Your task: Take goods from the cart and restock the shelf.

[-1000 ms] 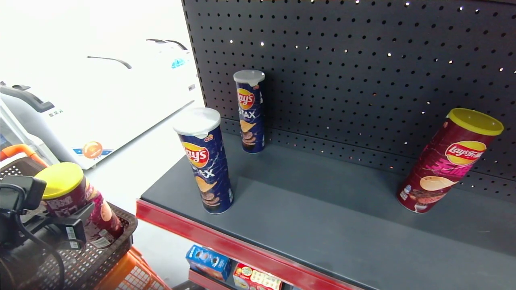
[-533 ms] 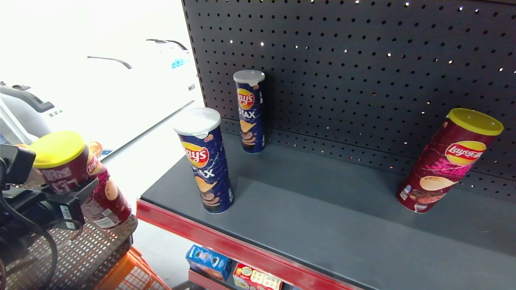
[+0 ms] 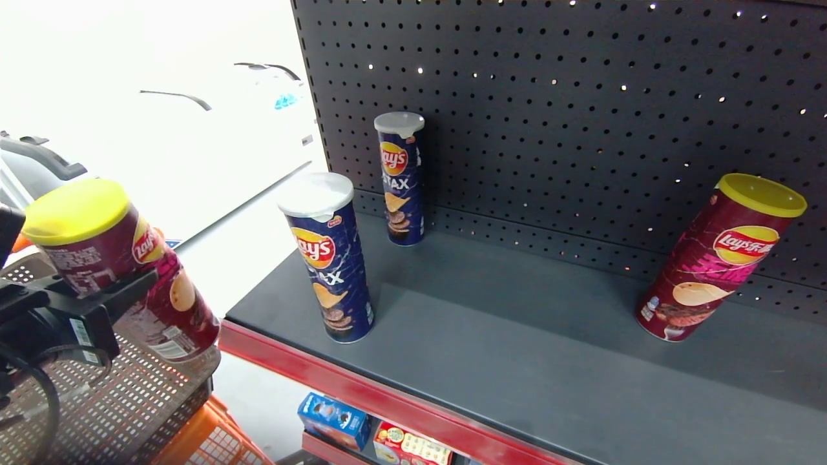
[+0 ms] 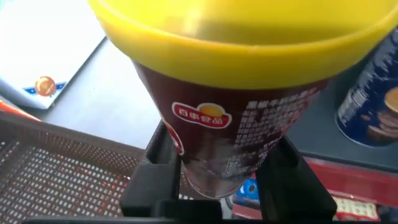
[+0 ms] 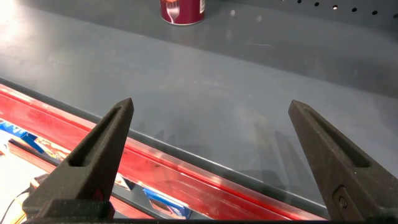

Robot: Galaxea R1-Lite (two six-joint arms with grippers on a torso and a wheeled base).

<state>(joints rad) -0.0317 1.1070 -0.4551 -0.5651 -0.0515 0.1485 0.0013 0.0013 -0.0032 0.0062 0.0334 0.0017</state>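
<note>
Left fingers (image 4: 158,168): clamped on can (image 3: 123,258) mid-body, below lid (image 3: 76,210). Held tilted over cart (image 3: 187,394), just beside shelf (image 3: 517,361) front corner. Right fingers (image 5: 99,155): spread wide, empty, over shelf front edge. Probably light, stiff cardboard tube, glossy, so slip-prone; crushable if over-squeezed. Best hold: mid-body, moderate force, off the lid. Tall and narrow: tips easily when set down.

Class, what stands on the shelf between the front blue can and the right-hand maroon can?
Nothing: in the head view, the shelf between the front blue can and the maroon can is bare.
</note>
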